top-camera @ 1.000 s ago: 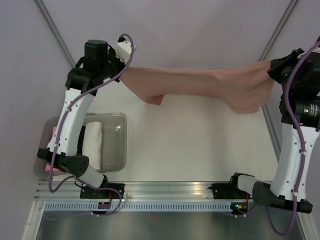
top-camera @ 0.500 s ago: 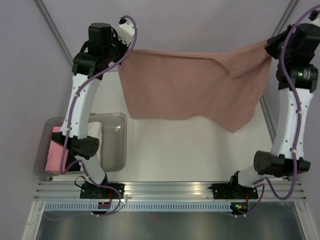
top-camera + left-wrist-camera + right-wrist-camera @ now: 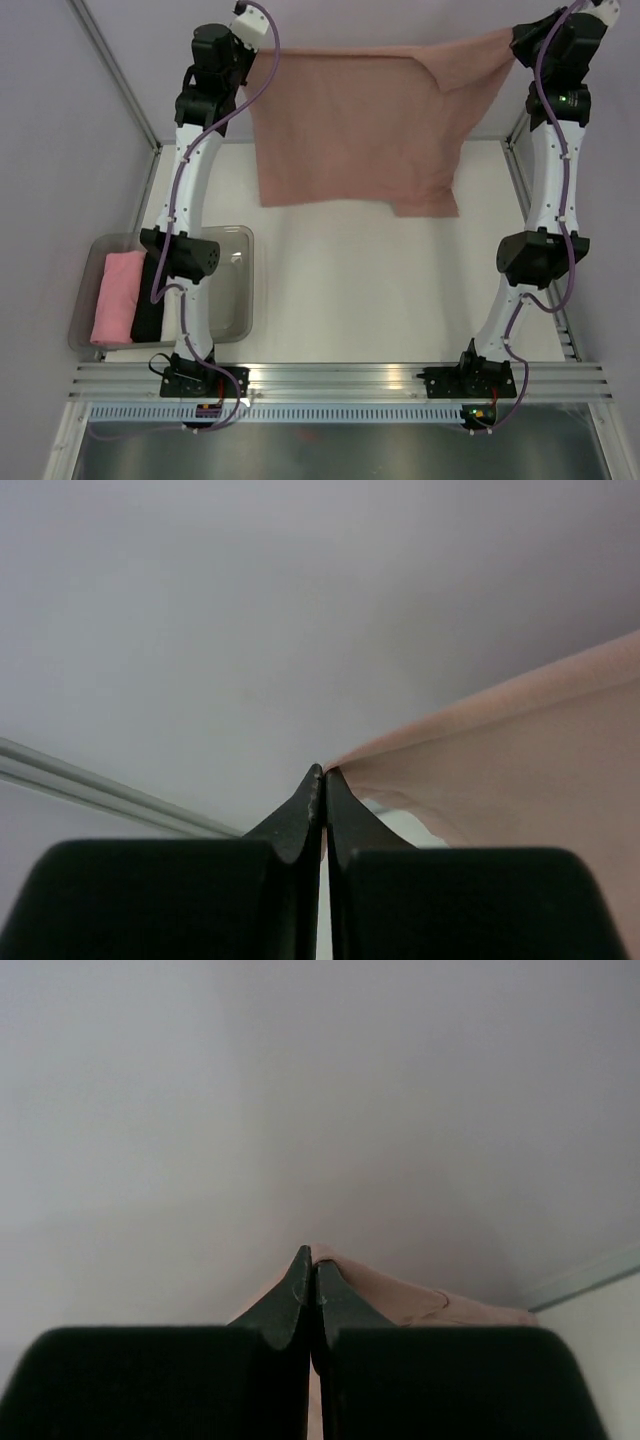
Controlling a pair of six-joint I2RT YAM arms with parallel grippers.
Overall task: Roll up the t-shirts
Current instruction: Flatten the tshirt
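Above the far part of the table (image 3: 350, 290), you have the t-shirt (image 3: 350, 125) held up and spread out as a sheet. Its long axis runs left to right between your two arms. Its free lower edge points toward the near side and hangs lower on the right. Your left gripper (image 3: 322, 772) is pinched tight on the upper left corner. Your right gripper (image 3: 308, 1255) is clamped on the upper right corner, where a flap folds over. Well apart, near left, a grey bin (image 3: 240, 300) holds a bright pink roll (image 3: 118, 297).
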